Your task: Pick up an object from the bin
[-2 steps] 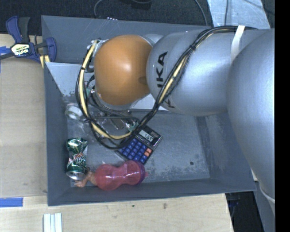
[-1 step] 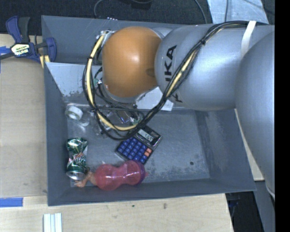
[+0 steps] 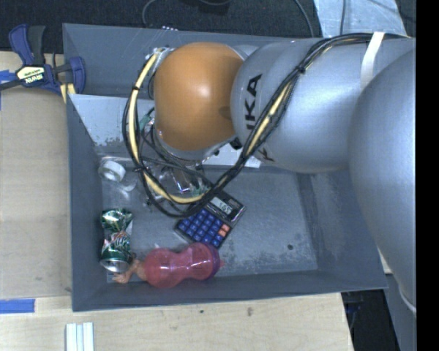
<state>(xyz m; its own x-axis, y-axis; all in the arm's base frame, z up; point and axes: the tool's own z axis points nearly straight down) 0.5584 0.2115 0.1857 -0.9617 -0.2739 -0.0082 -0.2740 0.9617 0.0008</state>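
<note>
Blue-keyed, the calculator [image 3: 211, 221] lies flat on the floor of the grey bin [image 3: 307, 218], and the gripper [image 3: 177, 185] hangs under the arm's orange cover [image 3: 194, 93] just up and left of it; whether it is open or closed cannot be told. Just below the calculator lies 1 pink bulbous bottle [image 3: 179, 265], and further left of it 1 crushed green can [image 3: 115, 238].

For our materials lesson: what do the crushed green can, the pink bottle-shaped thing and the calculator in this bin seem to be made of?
The crushed green can: thin metal, probably aluminium; crumpled, with shiny creases under green print.
The pink bottle-shaped thing: likely plastic or rubber; smooth, glossy, slightly translucent.
The calculator: hard plastic, it seems; dark case, matte blue keys.
</note>
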